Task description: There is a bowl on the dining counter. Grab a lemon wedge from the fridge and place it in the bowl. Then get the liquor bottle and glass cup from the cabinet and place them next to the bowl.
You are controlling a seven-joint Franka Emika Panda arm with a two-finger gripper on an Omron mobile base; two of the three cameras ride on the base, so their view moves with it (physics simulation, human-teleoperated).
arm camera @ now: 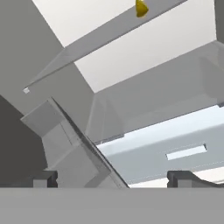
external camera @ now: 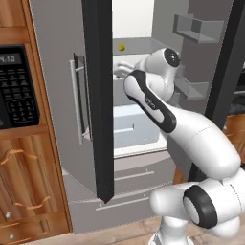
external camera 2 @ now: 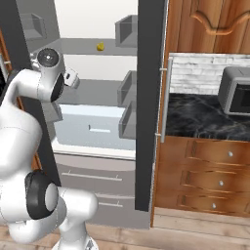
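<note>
The fridge (external camera: 55,95) stands with both doors swung open, and my arm reaches towards it. A small yellow lemon wedge (external camera: 121,47) lies on the upper shelf (external camera 2: 100,47). In the hand view the lemon wedge (arm camera: 141,8) sits at the top edge, far beyond my gripper (arm camera: 114,179). The gripper is open, its two dark fingertips (arm camera: 46,178) wide apart with nothing between them. My hand (external camera 2: 71,77) hovers in front of the fridge, below and left of the wedge. The bowl, dining counter, liquor bottle and glass cup are out of view.
Grey door bins (external camera: 196,26) line the right fridge door. A pale drawer (external camera 2: 93,124) fills the lower compartment. A black microwave panel (external camera: 16,86) sits in wooden cabinetry at left. At right, a grey appliance (external camera 2: 237,90) stands on a marble worktop (external camera 2: 200,117) over knobbed drawers.
</note>
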